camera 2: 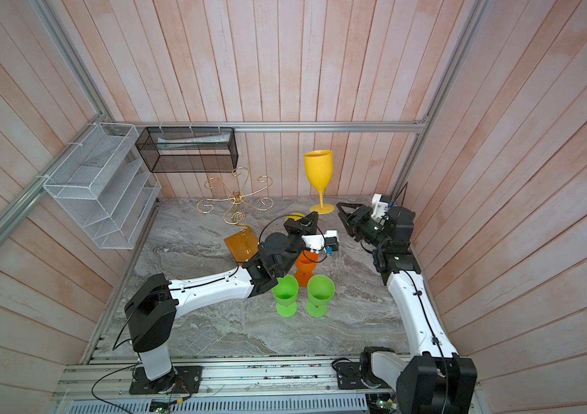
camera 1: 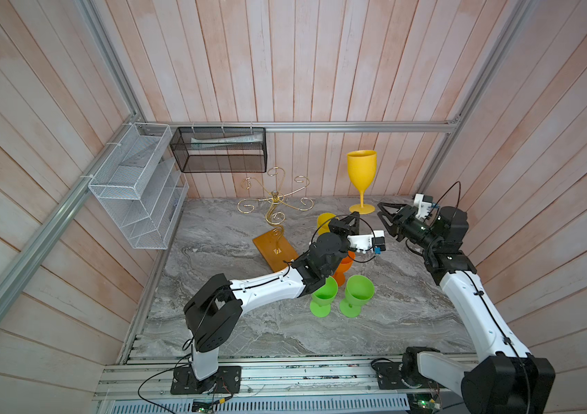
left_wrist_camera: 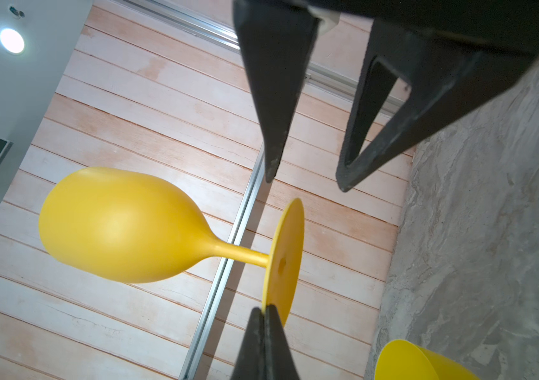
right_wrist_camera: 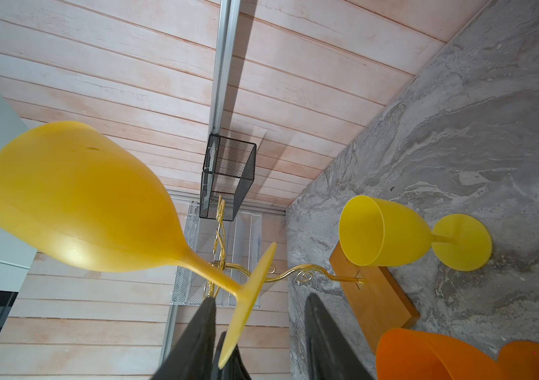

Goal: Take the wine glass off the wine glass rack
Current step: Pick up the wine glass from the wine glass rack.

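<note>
Left hand (left_wrist_camera: 263,316): closed, tips pinched on the rim of the wine glass (camera 1: 361,172) foot (left_wrist_camera: 283,260). Glass is upright, bowl up, and the foot looks clear of the bench (camera 1: 231,322). It's well out from the back wall.

Right hand (camera 1: 380,209): jaws apart, pointing at that same foot from the opposite side. From its wrist cam the foot rim sits between the two fingers (right_wrist_camera: 327,339); I can't see either one touching it. Not gripping anything.

Wine glass rack (camera 1: 276,196): one, a gold wire stand with six scroll arms, on an amber base (camera 1: 267,247) that stands on the bench. It's off to the left arm's side, well apart from the held glass.

Count of drinkware, five total:
- 1 tall yellow wine glass, in the left hand
- 1 short yellow goblet (right_wrist_camera: 376,230), upright on the bench just beside the rack base
- 1 orange goblet (camera 2: 304,269), upright, partly hidden under the left wrist
- 2 green goblets (camera 1: 325,292) (camera 1: 359,290), upright, side by side, nearest the arm mounts

Walls: 1 white wire shelf (camera 1: 134,186) on the side wall, 1 black mesh basket (camera 1: 220,150) on the back rail just above the rack.
</note>
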